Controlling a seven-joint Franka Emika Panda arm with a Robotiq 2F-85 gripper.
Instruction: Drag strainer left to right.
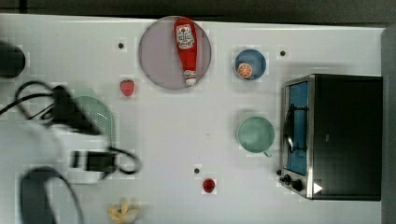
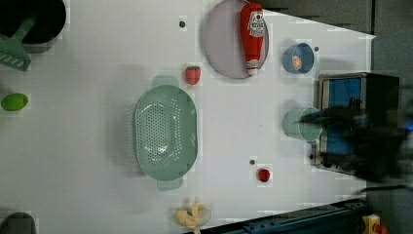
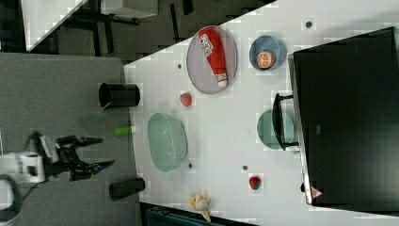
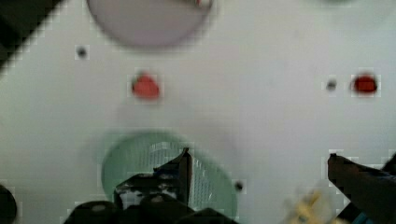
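The jaws [image 3: 96, 151] stand spread wide in the right view, two dark fingers [image 3: 89, 140] splayed apart with nothing between them, holding nothing and touching nothing; in the wrist view the same wide gap shows, one finger over the strainer's mesh and the other well off to the side, both above the table [image 1: 177, 140] rather than on it.

The strainer [image 2: 165, 131], a pale mint-green oblong with rounded ends and rows of tiny holes, sits upright on the white table toward the top view's left, partly covered there by the arm [image 1: 70, 112] and its cables; in the left view it lies in the open with nothing in it, a small strawberry-like red fruit [image 2: 193, 75] just beside its far end and a pale yellow peeled banana [image 2: 194, 215] near the table's edge past its other end.

A round grey plate [image 1: 156, 56] at the far side carries a red ketchup bottle [image 1: 186, 49] lying on its side, cap toward the table's middle; a small blue bowl [image 1: 256, 58] to the top view's right of it holds an orange slice [image 1: 244, 70]; a round mint-green cup [image 1: 255, 134] stands empty just beside a toaster oven [image 1: 343, 135] at the top view's right; a small red fruit [image 1: 208, 185] lies apart on the bare table; in the left view a dark pot [image 2: 41, 19] holds a green spatula [image 2: 17, 48], with a lime [image 2: 14, 102] near it.
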